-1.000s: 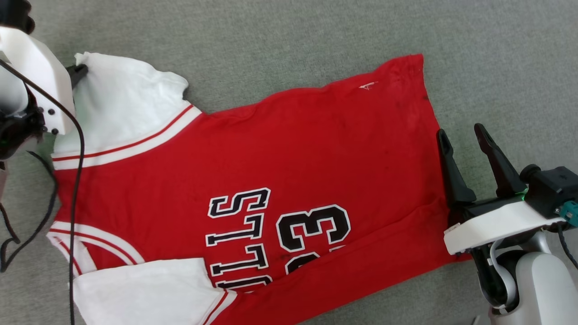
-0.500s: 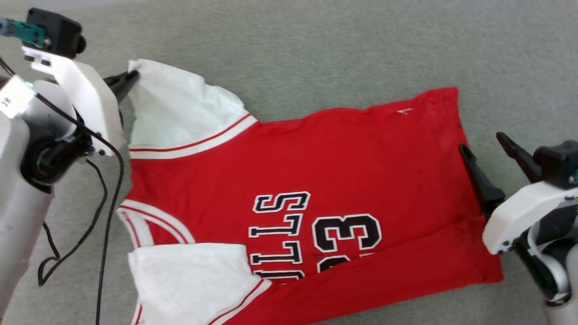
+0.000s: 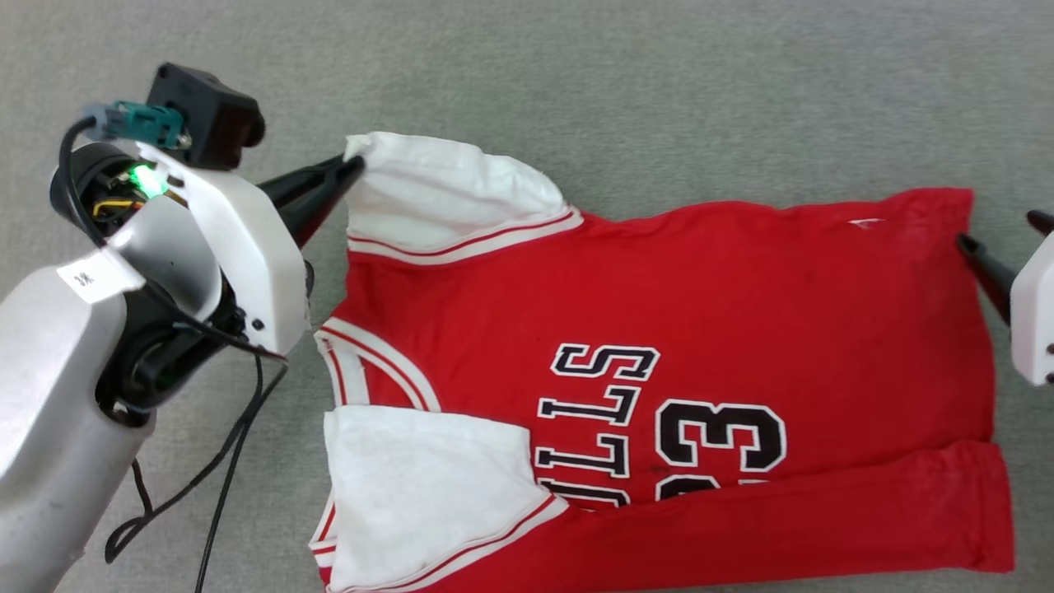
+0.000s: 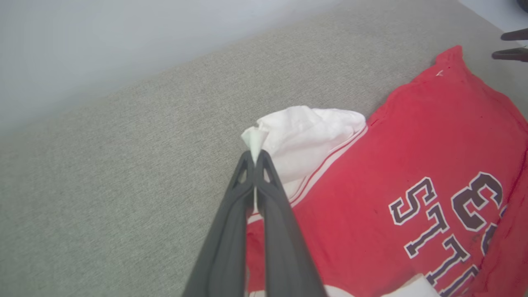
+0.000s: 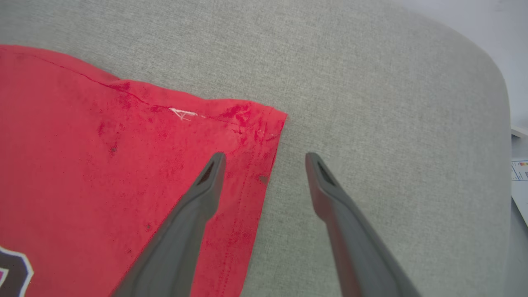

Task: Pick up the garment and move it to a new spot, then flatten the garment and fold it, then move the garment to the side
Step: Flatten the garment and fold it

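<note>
Garment sleeve pinched by left fingers, right fingers spread wide at hem, fold hiding lower print

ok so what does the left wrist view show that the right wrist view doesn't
Left wrist view: the left gripper shut on the corner of the white sleeve, and the striped seam trim. Right wrist view: the hem corner up close, with the right gripper open across the hem edge, one finger over red cloth, one over the grey surface. Both: the garment and its red body, its small white stitch mark, some dark print, the grey surface, the right gripper.
</note>
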`<state>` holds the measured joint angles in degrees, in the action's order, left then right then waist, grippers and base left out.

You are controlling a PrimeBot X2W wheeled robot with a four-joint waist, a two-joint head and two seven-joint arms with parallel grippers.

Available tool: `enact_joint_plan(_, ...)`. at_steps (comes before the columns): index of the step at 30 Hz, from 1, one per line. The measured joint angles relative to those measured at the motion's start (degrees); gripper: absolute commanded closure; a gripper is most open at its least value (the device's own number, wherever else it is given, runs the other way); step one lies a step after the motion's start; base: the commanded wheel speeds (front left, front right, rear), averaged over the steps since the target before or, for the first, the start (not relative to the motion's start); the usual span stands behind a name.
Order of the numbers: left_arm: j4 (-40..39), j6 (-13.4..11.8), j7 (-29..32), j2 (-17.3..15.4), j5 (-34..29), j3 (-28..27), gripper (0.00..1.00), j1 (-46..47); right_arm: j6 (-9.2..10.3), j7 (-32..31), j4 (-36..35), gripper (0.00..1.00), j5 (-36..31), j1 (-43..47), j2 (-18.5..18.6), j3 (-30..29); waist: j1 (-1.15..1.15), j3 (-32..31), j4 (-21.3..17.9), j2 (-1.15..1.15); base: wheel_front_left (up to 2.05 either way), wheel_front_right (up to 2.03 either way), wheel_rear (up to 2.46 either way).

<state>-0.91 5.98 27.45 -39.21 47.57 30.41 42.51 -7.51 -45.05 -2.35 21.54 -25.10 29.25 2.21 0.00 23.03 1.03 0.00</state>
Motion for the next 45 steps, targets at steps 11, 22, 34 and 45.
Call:
enact_joint_plan(11, -9.17, -1.68, -0.51, 0.44, -1.8, 1.21, 1.0, -1.27, -0.01, -5.38, 10.14, 0.0, -1.92, -7.7, 3.38, 1.32, 0.0, 3.94, 5.3, 0.0, 0.0, 0.0, 0.0)
enact_joint_plan(22, -8.83, -1.69, -1.57, 1.35, -1.94, 2.52, 1.0, -2.54, 0.03, -3.39, 17.05, 1.0, -1.81, -7.78, 3.08, 3.47, 0.0, 4.74, 7.45, 0.0, 0.0, 0.0, 0.0)
enact_joint_plan(34, -4.56, -3.5, -6.53, 2.41, 0.26, 1.11, 1.0, -8.39, 0.0, 14.78, 21.21, 1.0, 0.13, -5.52, -1.57, 0.68, 0.0, -1.44, 6.23, 0.0, 0.0, 0.0, 0.0)
enact_joint_plan(45, -6.68, -6.56, -8.72, 0.73, 1.7, 0.63, 1.0, -17.7, 0.0, 21.67, 18.14, 1.0, 4.55, 4.52, -2.54, -1.55, 0.0, -9.23, 5.53, 0.0, 0.0, 0.0, 0.0)
